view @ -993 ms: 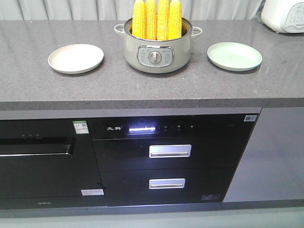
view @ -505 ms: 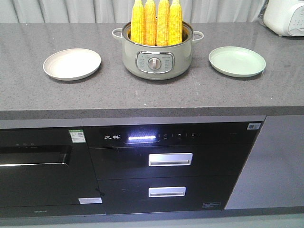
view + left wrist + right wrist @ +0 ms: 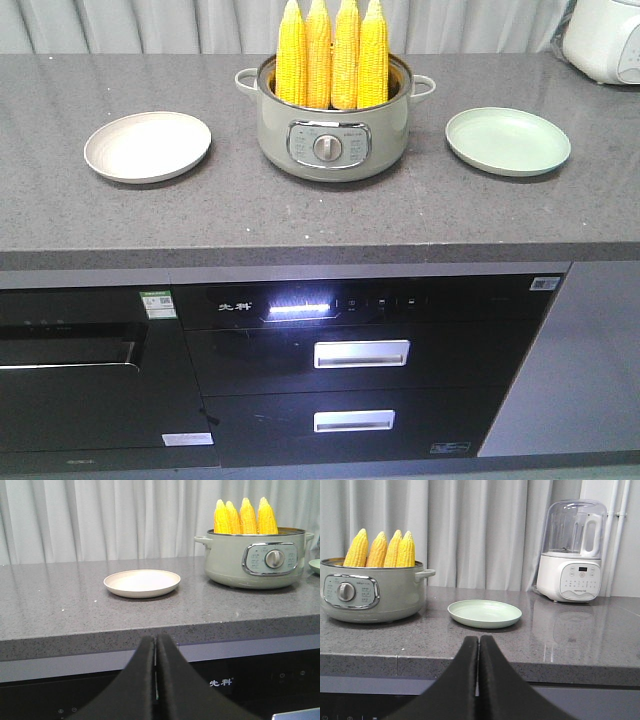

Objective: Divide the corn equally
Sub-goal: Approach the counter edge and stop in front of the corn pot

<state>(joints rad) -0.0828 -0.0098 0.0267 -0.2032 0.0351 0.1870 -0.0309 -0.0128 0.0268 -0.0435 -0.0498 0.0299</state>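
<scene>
Several yellow corn cobs [image 3: 332, 55] stand upright, tips up, in a grey-green electric pot [image 3: 333, 120] at the middle of the grey counter. A beige plate [image 3: 148, 146] lies empty to its left and a light green plate [image 3: 508, 141] lies empty to its right. In the left wrist view the left gripper [image 3: 156, 639] is shut and empty, low before the counter's front edge, facing the beige plate [image 3: 142, 582] and the corn [image 3: 245, 517]. The right gripper [image 3: 479, 639] is likewise shut and empty before the counter edge, facing the green plate [image 3: 484, 613], with the corn [image 3: 381, 549] to its left.
A white appliance with a clear jug [image 3: 571, 555] stands on the counter at the back right. Grey curtains [image 3: 100, 520] hang behind the counter. Below the counter [image 3: 300, 215] are a black oven [image 3: 85, 375] and black drawers with metal handles [image 3: 360, 353].
The front view has shifted: counter, pot and plates now sit lower in the frame, and the plates lie farther apart. No object on the counter has moved.
</scene>
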